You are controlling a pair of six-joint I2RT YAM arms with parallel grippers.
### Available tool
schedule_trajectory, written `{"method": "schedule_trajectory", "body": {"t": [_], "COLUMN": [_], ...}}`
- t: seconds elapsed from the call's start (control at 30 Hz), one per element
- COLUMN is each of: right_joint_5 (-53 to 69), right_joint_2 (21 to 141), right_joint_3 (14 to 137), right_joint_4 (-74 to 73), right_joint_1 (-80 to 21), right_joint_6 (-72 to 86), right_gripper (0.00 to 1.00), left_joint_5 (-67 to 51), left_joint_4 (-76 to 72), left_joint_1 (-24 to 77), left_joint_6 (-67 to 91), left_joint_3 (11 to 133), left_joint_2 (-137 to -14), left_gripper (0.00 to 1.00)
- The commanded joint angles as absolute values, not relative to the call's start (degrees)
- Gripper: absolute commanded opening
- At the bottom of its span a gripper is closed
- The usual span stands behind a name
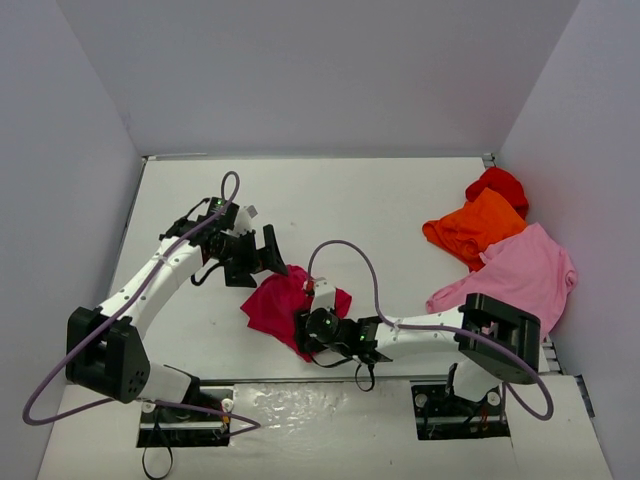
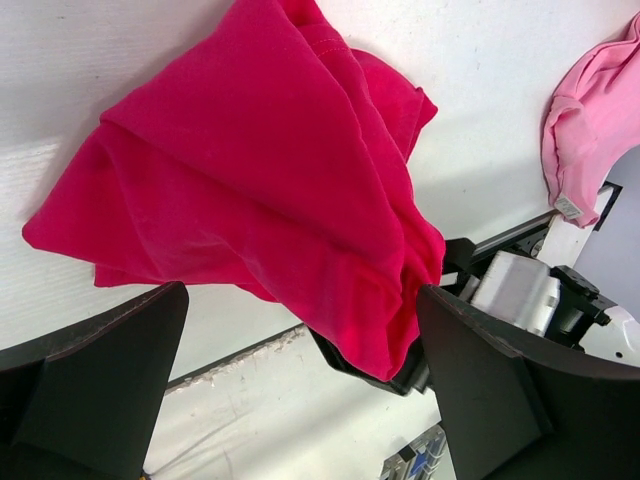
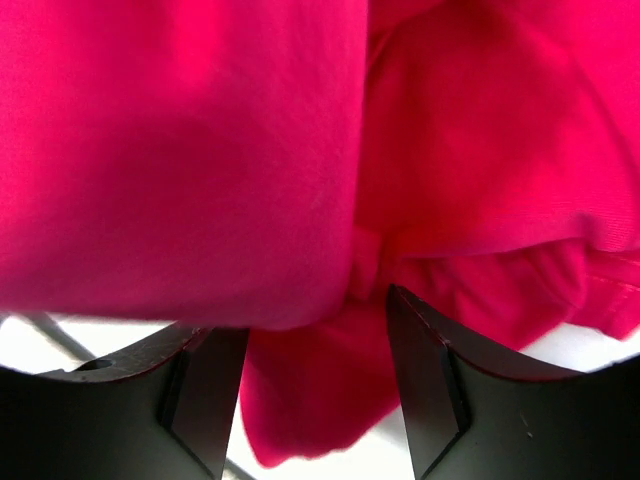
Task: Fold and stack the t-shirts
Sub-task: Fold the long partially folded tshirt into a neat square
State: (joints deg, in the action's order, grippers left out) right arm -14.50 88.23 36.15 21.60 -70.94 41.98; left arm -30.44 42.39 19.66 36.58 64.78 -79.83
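The crimson-magenta t-shirt point(image 1: 275, 305) lies crumpled near the table's front middle. It fills part of the left wrist view point(image 2: 250, 170) and most of the right wrist view point(image 3: 200, 150). My left gripper point(image 1: 268, 255) hovers open at the shirt's far left edge, its jaws wide apart point(image 2: 300, 300) and holding nothing. My right gripper point(image 1: 305, 325) is pushed in under the shirt's near right side. Its jaws stand partly apart point(image 3: 310, 315), with a fold of cloth hanging between them and draped over them, not pinched.
A light pink t-shirt point(image 1: 525, 270), an orange one point(image 1: 475, 228) and a red one point(image 1: 498, 185) lie heaped along the right wall. White walls close in the table on three sides. The table's front edge point(image 1: 300, 382) runs just on the near side of the right gripper.
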Motion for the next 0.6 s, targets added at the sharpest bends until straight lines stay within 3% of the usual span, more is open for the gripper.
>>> {"method": "schedule_trajectory", "body": {"t": [0.0, 0.07, 0.17, 0.4, 0.57], "right_joint_5": [-13.8, -13.5, -13.5, -14.4, -15.6], "right_joint_2": [90.8, 91.3, 91.1, 89.0, 88.7], "right_joint_3": [39.0, 39.4, 40.1, 41.9, 42.2], "right_joint_4": [27.2, 27.3, 26.6, 23.2, 23.0], "right_joint_1": [-71.2, -71.2, -71.2, -71.2, -71.0], "right_joint_6": [40.0, 40.0, 39.5, 38.6, 37.8], "right_gripper": [0.51, 0.41, 0.37, 0.48, 0.45], "left_joint_5": [-29.9, -29.6, -29.5, -30.0, -29.9], "left_joint_4": [41.3, 41.6, 41.9, 41.5, 41.0], "left_joint_1": [19.5, 19.4, 19.3, 19.3, 19.3], "left_joint_6": [35.5, 35.2, 34.9, 34.9, 34.8], "left_joint_3": [65.3, 65.3, 65.2, 65.1, 64.6], "left_joint_2": [-77.9, -78.0, -78.4, -78.7, -79.0], "left_gripper": [0.97, 0.97, 0.97, 0.97, 0.97]}}
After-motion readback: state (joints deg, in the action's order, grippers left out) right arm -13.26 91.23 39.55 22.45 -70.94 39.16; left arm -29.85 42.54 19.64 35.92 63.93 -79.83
